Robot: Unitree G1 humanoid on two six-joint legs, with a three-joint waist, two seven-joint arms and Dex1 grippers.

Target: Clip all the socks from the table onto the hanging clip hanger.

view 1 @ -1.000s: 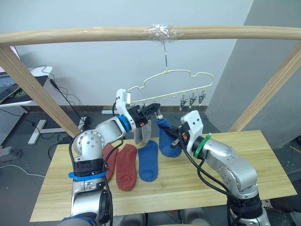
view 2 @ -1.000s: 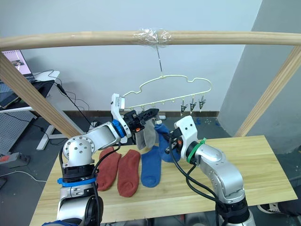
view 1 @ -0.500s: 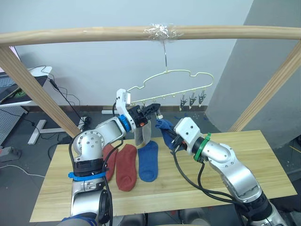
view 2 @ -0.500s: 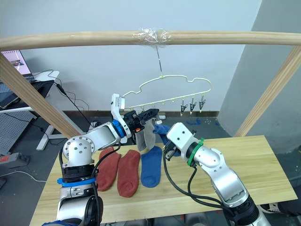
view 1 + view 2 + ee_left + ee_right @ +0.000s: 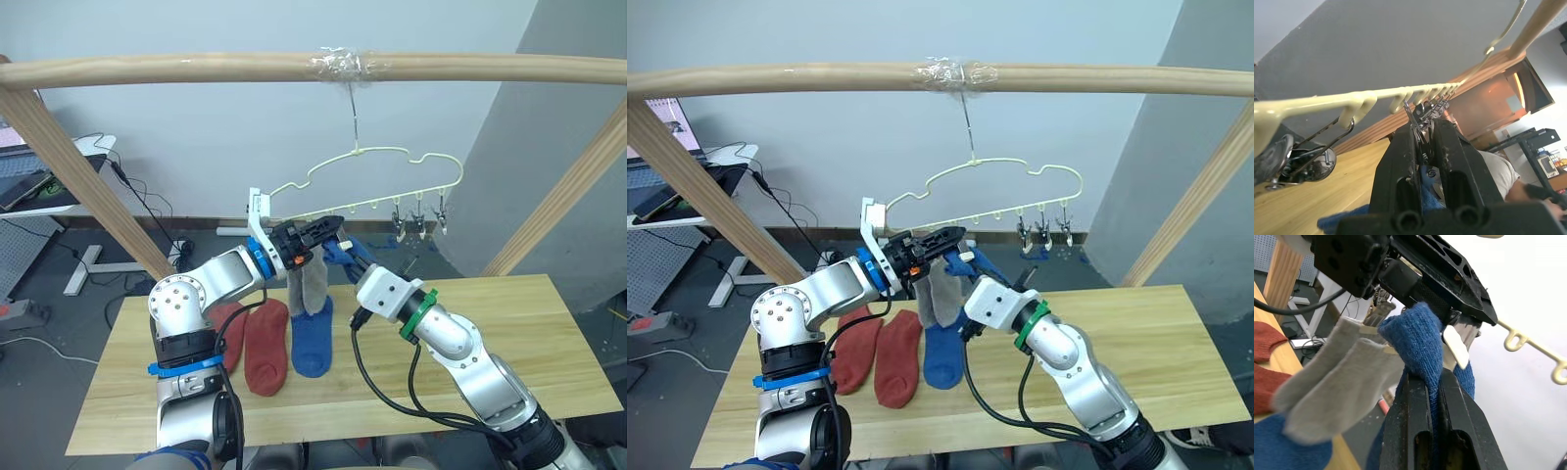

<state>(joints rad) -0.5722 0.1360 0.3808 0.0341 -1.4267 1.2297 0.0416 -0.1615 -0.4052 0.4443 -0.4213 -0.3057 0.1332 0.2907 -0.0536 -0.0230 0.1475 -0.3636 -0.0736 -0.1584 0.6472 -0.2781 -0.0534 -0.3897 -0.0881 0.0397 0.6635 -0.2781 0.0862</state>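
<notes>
Since a second ago the right gripper [image 5: 1431, 382] has risen slightly, still holding its blue sock [image 5: 1418, 340] up near the left gripper [image 5: 333, 227], just under the clip hanger [image 5: 392, 157]. The right fingers are closed tight on the blue sock's bunched fabric, whose top now touches the tip of the left gripper. The left gripper's fingers are pressed together around a metal clip [image 5: 1418, 115] on the hanger's lower bar. Two light grey socks [image 5: 309, 284] hang from the hanger beside that clip, just next to the raised blue sock. The hanger hangs by its hook from the wooden pole [image 5: 196, 67], with three free clips [image 5: 419, 217] near its far end. On the table [image 5: 549, 333] lie two rust-red socks [image 5: 265, 333] and a second blue sock [image 5: 312, 343], side by side below the left arm.
</notes>
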